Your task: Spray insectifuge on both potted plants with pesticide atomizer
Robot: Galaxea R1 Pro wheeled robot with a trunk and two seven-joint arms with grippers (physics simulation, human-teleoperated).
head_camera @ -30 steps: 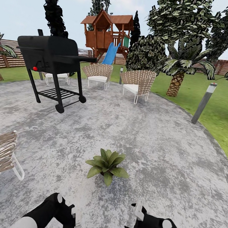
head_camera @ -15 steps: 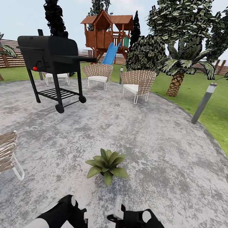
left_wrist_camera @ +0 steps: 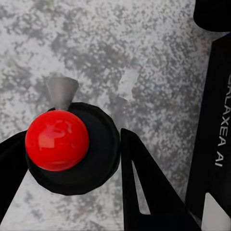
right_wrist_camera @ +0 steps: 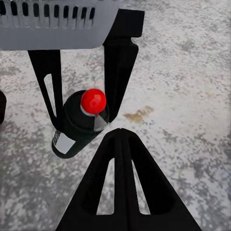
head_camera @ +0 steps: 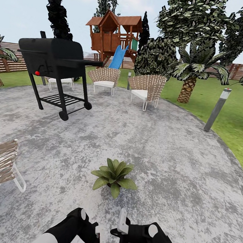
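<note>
One potted plant (head_camera: 113, 177), a low rosette of broad green leaves, sits on the grey stone patio (head_camera: 170, 151) just ahead of my arms. In the left wrist view, the pesticide atomizer (left_wrist_camera: 72, 149) shows from above as a dark bottle with a red knob and a grey nozzle. My left gripper (left_wrist_camera: 72, 139) is shut on it, one black finger on each side. The right wrist view shows the atomizer (right_wrist_camera: 79, 125) with its white label between those fingers. My right gripper (right_wrist_camera: 120, 132) is shut on nothing, close beside it. Both grippers, left (head_camera: 99, 236) and right (head_camera: 122, 222), meet low in the head view.
A black grill (head_camera: 56, 61) stands at the back left. Two wicker chairs (head_camera: 104, 78) (head_camera: 148, 87) are behind the plant, and another chair (head_camera: 1, 165) is at the near left. A grey bollard lamp (head_camera: 217, 109) marks the patio's right edge, with lawn and a palm (head_camera: 188, 79) beyond.
Both arms have drawn inward. The right gripper has moved left and the left gripper right, so they now sit close together. The plant and the view have not shifted.
</note>
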